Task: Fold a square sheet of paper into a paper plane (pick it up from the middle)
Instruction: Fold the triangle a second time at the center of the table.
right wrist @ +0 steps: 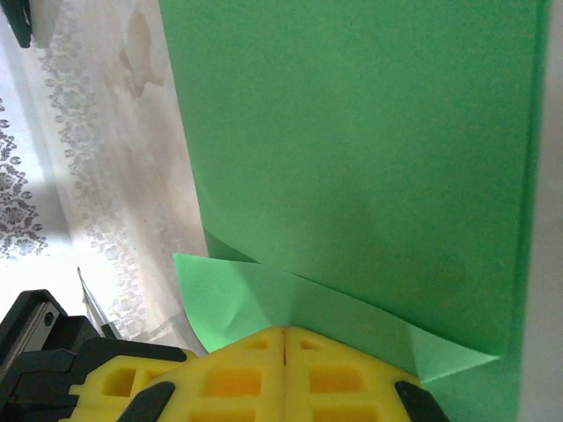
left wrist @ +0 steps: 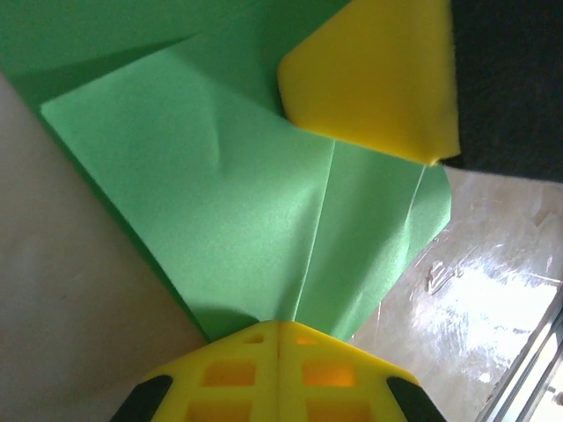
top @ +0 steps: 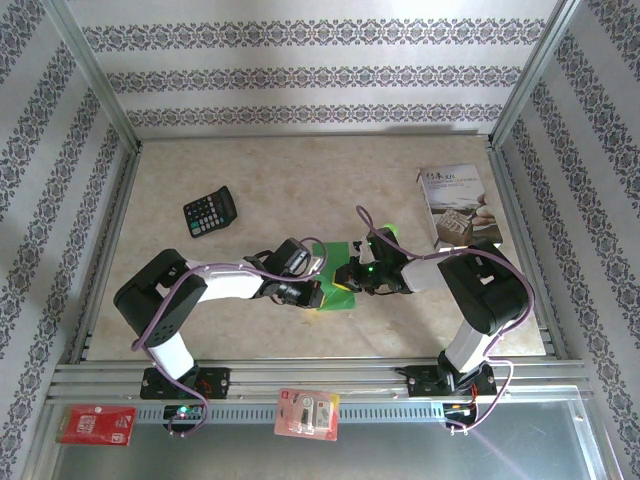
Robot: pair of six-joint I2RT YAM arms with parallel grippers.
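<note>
The square sheet of paper [top: 338, 250] is bright green and lies partly folded on the table between the two arms. In the left wrist view the sheet [left wrist: 220, 202] shows a folded flap with a crease running to my left gripper [left wrist: 280, 323], whose yellow fingers are shut with their tips on the paper. The right gripper's yellow finger [left wrist: 374, 79] presses the same flap from the far side. In the right wrist view my right gripper [right wrist: 283, 331] is shut, its tips on a narrow folded flap of the sheet [right wrist: 369, 132]. From above, the left gripper [top: 318, 290] and right gripper [top: 350, 272] meet over the paper.
A black calculator [top: 209, 212] lies at the back left. A white printed booklet [top: 458, 205] lies at the back right by the frame post. Two red packs [top: 96, 424] [top: 308, 413] sit on the metal rail in front of the arm bases.
</note>
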